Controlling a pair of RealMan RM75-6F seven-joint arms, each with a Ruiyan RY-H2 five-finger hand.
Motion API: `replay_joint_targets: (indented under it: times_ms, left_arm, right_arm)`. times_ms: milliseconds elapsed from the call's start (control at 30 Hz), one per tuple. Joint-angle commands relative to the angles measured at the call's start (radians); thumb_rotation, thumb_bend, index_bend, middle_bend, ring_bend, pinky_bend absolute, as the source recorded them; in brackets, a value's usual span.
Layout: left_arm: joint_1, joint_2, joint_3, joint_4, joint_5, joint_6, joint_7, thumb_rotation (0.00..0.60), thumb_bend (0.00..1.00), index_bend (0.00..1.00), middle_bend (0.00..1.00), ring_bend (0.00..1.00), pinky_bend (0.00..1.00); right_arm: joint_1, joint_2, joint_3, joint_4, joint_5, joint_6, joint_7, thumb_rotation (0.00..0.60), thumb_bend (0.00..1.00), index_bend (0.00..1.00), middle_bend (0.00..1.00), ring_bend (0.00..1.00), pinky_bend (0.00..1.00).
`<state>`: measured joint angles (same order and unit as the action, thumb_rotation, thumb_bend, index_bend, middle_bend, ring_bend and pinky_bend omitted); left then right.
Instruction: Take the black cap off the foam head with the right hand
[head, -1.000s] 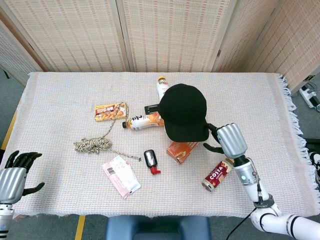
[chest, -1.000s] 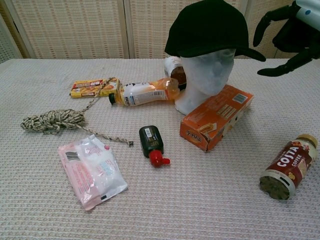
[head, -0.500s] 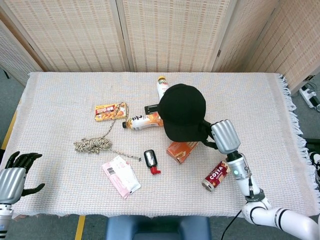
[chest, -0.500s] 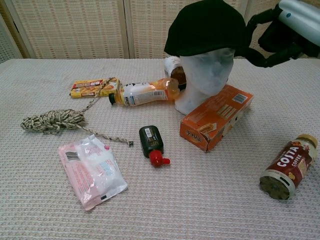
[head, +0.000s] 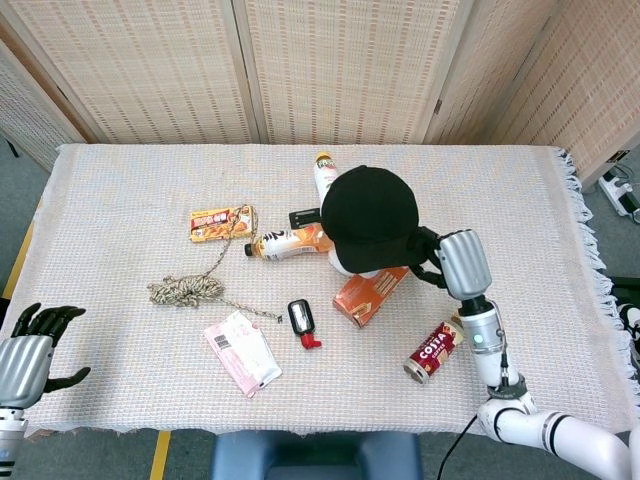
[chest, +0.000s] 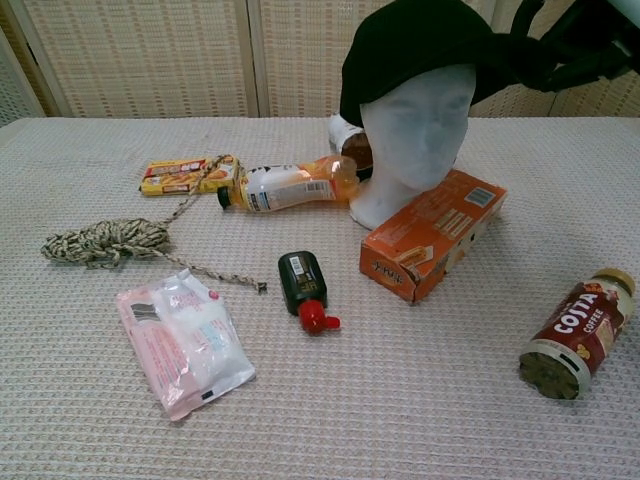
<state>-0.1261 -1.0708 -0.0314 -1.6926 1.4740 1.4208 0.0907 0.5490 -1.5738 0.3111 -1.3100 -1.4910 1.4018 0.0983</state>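
The black cap (head: 369, 211) (chest: 415, 45) sits tilted up at its brim on the white foam head (chest: 412, 140) (head: 352, 268), so the face shows in the chest view. My right hand (head: 445, 262) (chest: 572, 40) grips the brim on the cap's right side, its dark fingers wrapped around the edge. My left hand (head: 30, 350) hangs by the table's near left corner with fingers spread and nothing in it; it does not show in the chest view.
An orange box (head: 368, 293) (chest: 432, 234) lies against the foam head's base, a juice bottle (head: 285, 242) to its left. A Costa can (head: 435, 350) (chest: 577, 332) lies below my right hand. A rope (head: 185, 290), wipes pack (head: 241, 351), snack packet (head: 220, 222) and dark red-capped bottle (head: 300, 322) are spread leftward.
My right hand moved in from the right, closed on the cap's brim and lifted it, tilting the cap up and back off the foam head's face.
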Motion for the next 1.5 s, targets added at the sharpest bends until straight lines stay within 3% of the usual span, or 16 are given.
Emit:
replay_joint_targets:
  times_ms: [33, 367, 600, 933, 1500]
  left_arm:
    - [-0.003, -0.002, 0.003, -0.001, 0.001, -0.006, 0.005, 0.600, 0.07, 0.24, 0.24, 0.20, 0.12]
    - [-0.005, -0.008, 0.013, -0.003, 0.000, -0.021, 0.012, 0.600, 0.07, 0.24, 0.24, 0.20, 0.12]
    - [-0.010, -0.009, 0.015, -0.008, -0.005, -0.034, 0.023, 0.600, 0.07, 0.24, 0.24, 0.20, 0.12]
    - [-0.022, -0.013, 0.017, -0.030, -0.006, -0.052, 0.054, 0.600, 0.07, 0.23, 0.22, 0.19, 0.12]
    - [-0.025, -0.017, 0.027, -0.047, -0.006, -0.061, 0.074, 0.600, 0.07, 0.23, 0.22, 0.19, 0.12]
  right_arm:
    - [0.011, -0.006, 0.032, 0.004, 0.025, 0.011, 0.005, 0.600, 0.83, 0.78, 0.99, 1.00, 1.00]
    - [0.074, 0.012, 0.124, 0.064, 0.111, -0.033, 0.005, 0.600, 0.84, 0.79, 0.99, 1.00, 1.00]
    - [0.104, 0.037, 0.140, 0.151, 0.151, -0.083, 0.004, 0.600, 0.84, 0.80, 0.99, 1.00, 1.00]
    - [0.135, 0.078, 0.121, 0.277, 0.175, -0.167, 0.023, 0.600, 0.85, 0.81, 1.00, 1.00, 1.00]
    - [0.035, 0.151, -0.014, 0.342, 0.150, -0.187, 0.061, 0.600, 0.85, 0.81, 1.00, 1.00, 1.00]
